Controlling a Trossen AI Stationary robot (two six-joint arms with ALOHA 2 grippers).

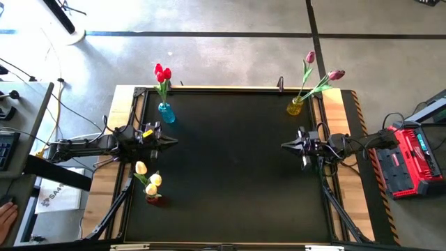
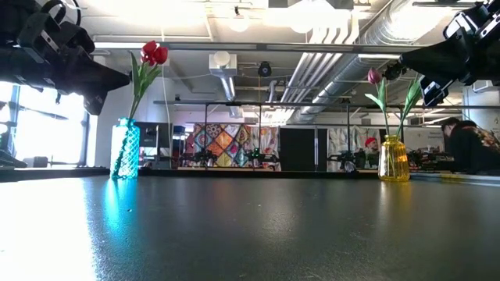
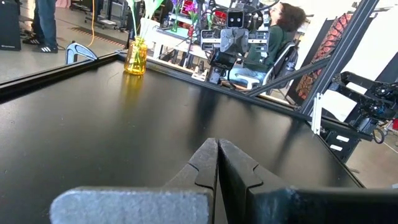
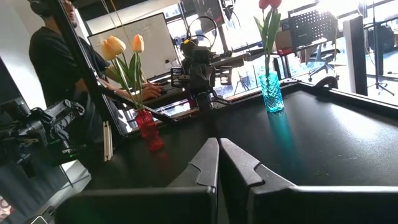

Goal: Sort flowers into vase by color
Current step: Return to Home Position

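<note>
- The black table (image 1: 230, 167) carries three vases.
- The left gripper (image 1: 169, 141) and right gripper (image 1: 286, 146) sit at its side edges, both pressed together and empty.
- Red tulips (image 1: 162, 72) stand in the blue vase (image 1: 166, 113) far left, pink tulips (image 1: 336, 74) in the yellow vase (image 1: 295, 107) far right, and yellow tulips (image 1: 148, 180) in the red vase (image 1: 155, 199) near left.
- Risk: the left arm, swinging wide, could topple the nearby red vase.

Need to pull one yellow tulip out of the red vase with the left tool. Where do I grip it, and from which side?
Take the thin green stem just above the red vase's rim, below the yellow heads, with the left tool coming from the table's middle. The stems stand exposed there and lean apart; the heads look easily crushed.
</note>
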